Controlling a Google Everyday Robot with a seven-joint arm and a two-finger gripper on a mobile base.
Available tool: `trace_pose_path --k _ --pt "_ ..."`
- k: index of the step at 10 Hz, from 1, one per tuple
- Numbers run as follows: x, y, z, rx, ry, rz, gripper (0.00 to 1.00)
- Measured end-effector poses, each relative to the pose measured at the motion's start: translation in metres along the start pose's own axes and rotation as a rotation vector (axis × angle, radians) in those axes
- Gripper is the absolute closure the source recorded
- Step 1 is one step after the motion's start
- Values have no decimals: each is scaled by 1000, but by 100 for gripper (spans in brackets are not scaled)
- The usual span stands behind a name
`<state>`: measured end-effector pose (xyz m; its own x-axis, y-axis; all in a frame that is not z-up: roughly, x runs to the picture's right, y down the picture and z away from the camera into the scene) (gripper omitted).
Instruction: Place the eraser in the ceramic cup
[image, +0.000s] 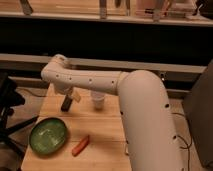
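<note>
The eraser (66, 103), a small dark block, stands tilted on the back left of the wooden table (107, 130). My gripper (71, 97) hangs right above it from the end of the white arm (100, 82), with a pale part beside the block. I cannot tell whether it touches the eraser. The ceramic cup (99, 102), small and white, stands a short way right of the eraser. Its rim is hidden behind the arm.
A wide green bowl (48, 135) sits at the table's front left, with an orange carrot-like stick (80, 145) to its right. Dark equipment (7, 107) stands off the table's left edge. My bulky white arm covers the table's right side.
</note>
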<state>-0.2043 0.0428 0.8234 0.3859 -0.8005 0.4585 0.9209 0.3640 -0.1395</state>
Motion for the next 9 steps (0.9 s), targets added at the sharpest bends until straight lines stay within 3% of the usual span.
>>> trace_pose_path --k 9 --pt "2 -14 12 29 22 -70 20"
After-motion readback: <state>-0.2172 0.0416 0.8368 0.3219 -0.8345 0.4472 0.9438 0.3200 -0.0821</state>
